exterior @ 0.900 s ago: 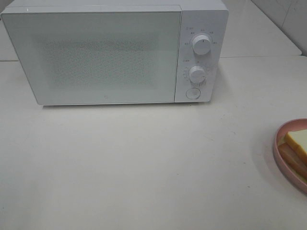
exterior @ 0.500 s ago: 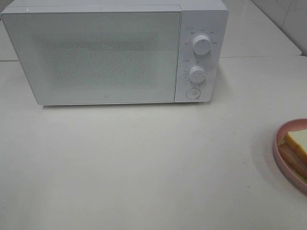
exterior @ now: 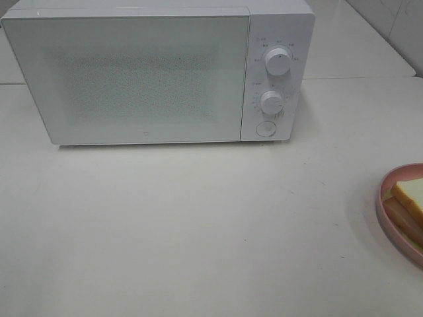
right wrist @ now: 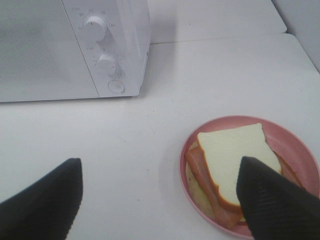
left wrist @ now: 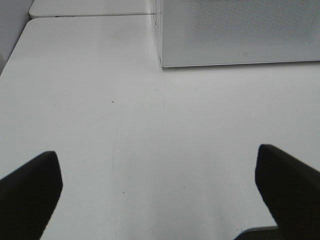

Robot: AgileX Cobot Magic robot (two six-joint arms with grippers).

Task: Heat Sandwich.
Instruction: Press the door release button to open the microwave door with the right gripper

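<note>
The sandwich point(right wrist: 235, 165), pale bread slices with a pinkish filling, lies on a round pink plate point(right wrist: 295, 145); in the high view the sandwich point(exterior: 408, 208) shows only partly, at the right edge of the table. A white microwave point(exterior: 158, 72) stands at the back with its door shut. My right gripper point(right wrist: 160, 205) hovers open above the table near the plate, one finger point(right wrist: 275, 200) overlapping the sandwich's near side. My left gripper point(left wrist: 160, 190) is open over bare table in front of the microwave point(left wrist: 235, 35). Neither gripper appears in the high view.
The microwave has two dials point(exterior: 277, 61) and a round button point(exterior: 266, 129) on its right panel. The white table point(exterior: 198, 224) stretches in front of it. A seam between table sections point(left wrist: 90, 15) runs behind on the left.
</note>
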